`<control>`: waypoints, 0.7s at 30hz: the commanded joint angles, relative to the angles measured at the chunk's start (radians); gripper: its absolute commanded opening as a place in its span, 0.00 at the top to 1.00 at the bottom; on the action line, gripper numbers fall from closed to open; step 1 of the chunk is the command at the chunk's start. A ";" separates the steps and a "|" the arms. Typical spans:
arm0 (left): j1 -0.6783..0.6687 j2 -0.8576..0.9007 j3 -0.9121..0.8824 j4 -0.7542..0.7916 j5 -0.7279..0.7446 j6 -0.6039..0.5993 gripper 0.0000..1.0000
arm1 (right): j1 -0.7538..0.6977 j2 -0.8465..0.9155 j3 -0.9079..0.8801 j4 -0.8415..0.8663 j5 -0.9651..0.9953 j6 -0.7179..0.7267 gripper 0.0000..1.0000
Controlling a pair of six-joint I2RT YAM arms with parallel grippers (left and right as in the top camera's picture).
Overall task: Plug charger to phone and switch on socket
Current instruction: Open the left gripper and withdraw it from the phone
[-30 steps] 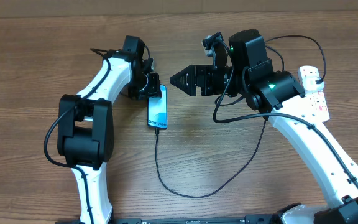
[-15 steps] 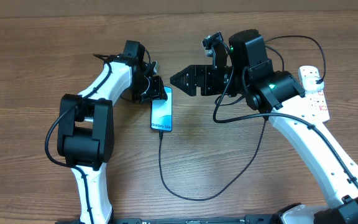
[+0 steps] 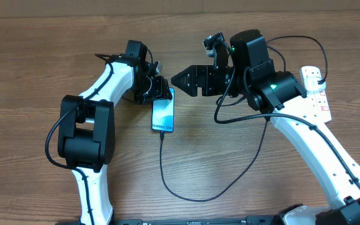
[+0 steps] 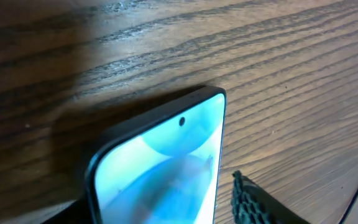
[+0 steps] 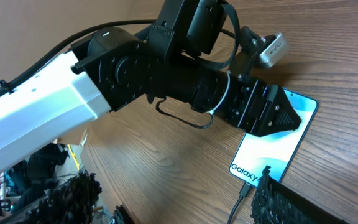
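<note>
As the tabletop [image 3: 30, 187] lays it out: phone [image 3: 163, 115] left of centre, socket [image 3: 320, 100] at the far right edge, well apart, so the job spans both arms.
Right arm [image 3: 311, 144]: reaches across toward the phone and lies over part of the socket; by my reckoning it is the nearer arm for the switch.
Left arm [image 3: 108, 81]: bent in to the phone's top end.
Socket: white strip with red markings, partly hidden by the right arm (whether it is on or off, I cannot tell).
Phone: flat, screen lit blue, "Galaxy" text at its near short edge.
Charger [image 3: 186, 196]: the tip meets the phone's near edge and looks seated; the cable loops toward the robot, then runs right and under the right arm.
Left fingers [image 4: 257, 202]: parted at the phone's top end, one standing just clear of its long edge; no grip.
Right fingers [image 5: 73, 193]: spread wide, nothing between them.
Step in hand: judged to be freeing the phone, then the switch.
Doing it well: lift the left fingers straight up so the phone does not slide and tug the tip loose; swing the right arm back above the cable, bring its fingers together, and press the switch squarely.
</note>
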 commanded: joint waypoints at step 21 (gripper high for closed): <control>-0.004 0.010 -0.022 0.001 -0.083 -0.005 0.00 | -0.001 -0.012 0.010 0.000 0.014 -0.004 0.17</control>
